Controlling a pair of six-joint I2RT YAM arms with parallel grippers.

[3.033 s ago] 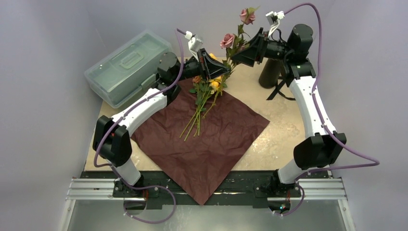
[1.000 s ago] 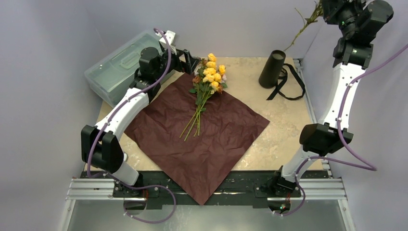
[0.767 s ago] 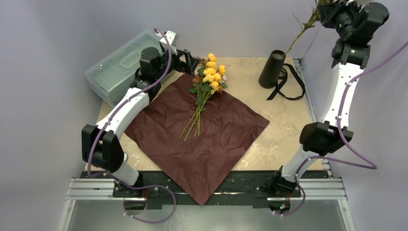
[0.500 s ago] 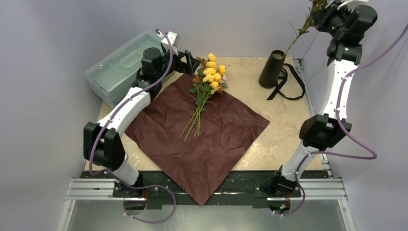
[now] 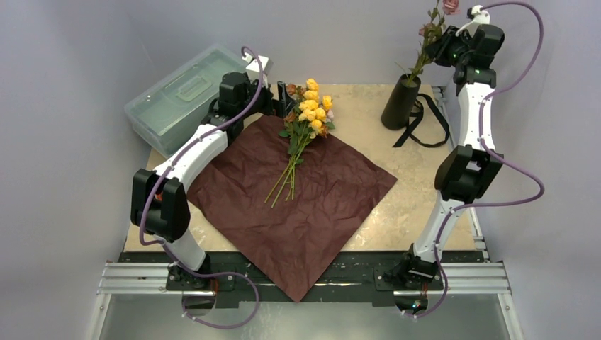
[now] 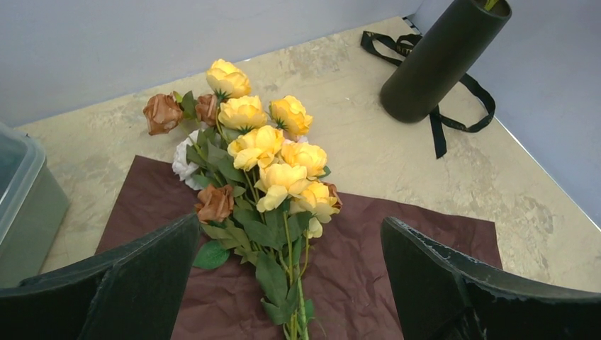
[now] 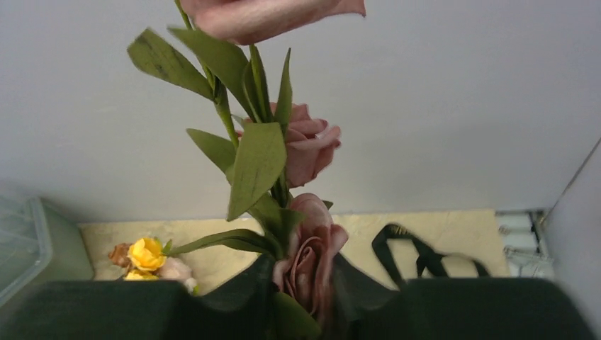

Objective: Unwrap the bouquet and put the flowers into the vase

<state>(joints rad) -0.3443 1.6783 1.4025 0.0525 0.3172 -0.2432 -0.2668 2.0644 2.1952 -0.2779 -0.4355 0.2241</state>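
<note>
- A translucent grey-green plastic box (image 5: 186,95), rectangular and lidded, was set at the far left of the mottled beige table (image 5: 418,205).
- The left gripper (image 5: 282,94) was spread wide and held nothing. Its matte black fingers (image 6: 142,283) were poised to either side of the leafy stems, well above the sheet.
- A square of crinkled maroon paper (image 5: 305,205) was laid flat, one corner hanging over the near edge.
- The flowers (image 5: 308,113) were laid loose on the paper's far corner: rounded yellow blooms (image 6: 276,170), a few brown and white ones, thin green stems fanned toward the near side.
- The vase (image 5: 400,103), a smooth matte black cylinder (image 6: 443,57), was stood upright at the far right.
- A black ribbon (image 5: 425,127) was looped on the table by its base.
- A rose stem (image 5: 429,32) with dusky pink blooms (image 7: 308,149) was lodged in the vase mouth.
- The right gripper (image 5: 443,51) was set around that stem (image 7: 301,287); whether it was clamped or let go could not be told.
</note>
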